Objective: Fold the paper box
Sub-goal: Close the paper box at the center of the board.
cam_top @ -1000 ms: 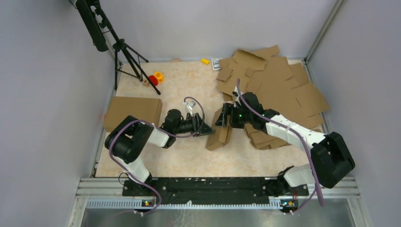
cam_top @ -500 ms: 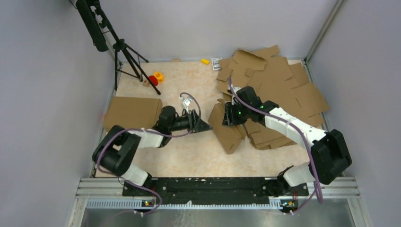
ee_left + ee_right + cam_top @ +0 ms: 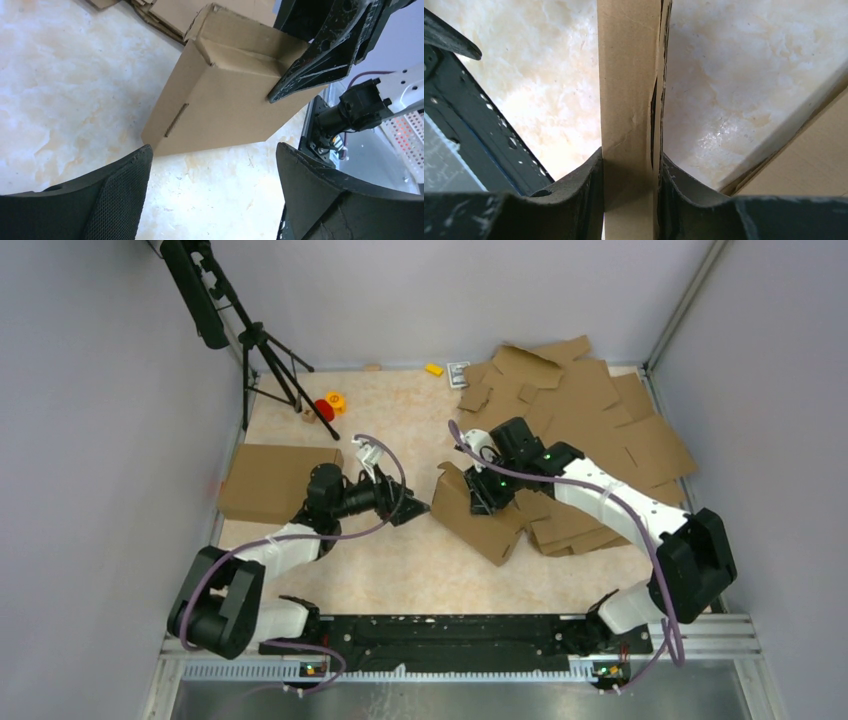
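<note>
Paper box [image 3: 480, 528] sits half-formed near the middle of the table [image 3: 400, 575], a little right of centre. 1 wall is raised at its far-left end and its broad panel runs toward the front rail.

Your right gripper [image 3: 487, 496] is pinching the box's long side. In the right wrist view both fingers [image 3: 591, 175] press flat against the 2 faces of the upright cardboard strip [image 3: 628, 90].

Your left gripper [image 3: 414, 508] is spread wide with nothing between its fingers [image 3: 125, 185]. It points at the box's left face [image 3: 225, 105] from just beside it and does not touch it.

For room to move, you have bare marble in front of the box down to the rail, and more behind it to the left, toward the back wall. On the right, the box's edge meets the pile of flat blanks [image 3: 590, 430]; you cannot tell whether it lies on them or only touches. On the left, a closed brown carton [image 3: 280, 478] lies along the table's edge, just behind your left arm. A tripod [image 3: 268, 355] and small red and orange pieces [image 3: 327, 406] stand in the far-left corner, well apart from the box.
</note>
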Tool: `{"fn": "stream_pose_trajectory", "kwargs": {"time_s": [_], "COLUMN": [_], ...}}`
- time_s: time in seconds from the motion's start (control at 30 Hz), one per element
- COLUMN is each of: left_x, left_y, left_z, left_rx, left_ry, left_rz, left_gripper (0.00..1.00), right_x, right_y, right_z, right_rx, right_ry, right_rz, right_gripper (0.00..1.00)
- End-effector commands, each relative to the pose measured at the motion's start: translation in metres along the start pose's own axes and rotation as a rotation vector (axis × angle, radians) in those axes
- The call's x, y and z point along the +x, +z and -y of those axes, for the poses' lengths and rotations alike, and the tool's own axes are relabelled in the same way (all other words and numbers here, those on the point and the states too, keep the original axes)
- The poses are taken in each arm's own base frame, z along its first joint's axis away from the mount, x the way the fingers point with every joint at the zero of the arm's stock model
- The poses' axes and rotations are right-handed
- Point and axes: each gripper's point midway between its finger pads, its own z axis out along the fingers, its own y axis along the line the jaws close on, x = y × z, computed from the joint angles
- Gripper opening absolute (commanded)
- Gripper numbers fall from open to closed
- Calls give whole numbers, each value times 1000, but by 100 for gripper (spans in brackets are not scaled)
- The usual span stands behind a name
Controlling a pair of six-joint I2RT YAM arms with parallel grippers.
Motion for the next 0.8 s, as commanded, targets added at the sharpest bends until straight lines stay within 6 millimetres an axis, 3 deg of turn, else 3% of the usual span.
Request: {"fn": "stream_pose_trajectory", "kwargs": {"time_s": [0.0,0.13,0.27,0.47,0.57,0.77], "left_x": [-27,-43,-51,-49,-51,-33], "left_y": [-2,-5,-16,-6,-12,-3], "left_z": [15,15,36,58,74,73], "left_rx": [64,41,117,319,380,429], "left_ry": [262,381,523,599,620,619], "left_rz": [34,92,236,122,135,55], "left_gripper": [93,98,99,99,99,99], "right_x": [-12,-30,-41,-28,-26,-30], "right_y": [-16,-31,-48,-61,-65,-69], "right_z": [-2,-8,-25,-68,-77,-92], "right_rx": [37,43,-14,-195,-218,-278], "right_ry": [-172,-223,-261,-369,-396,-435], "right_rz": [69,195,266,255,271,301], "right_gripper": [33,31,29,29,28,29]}}
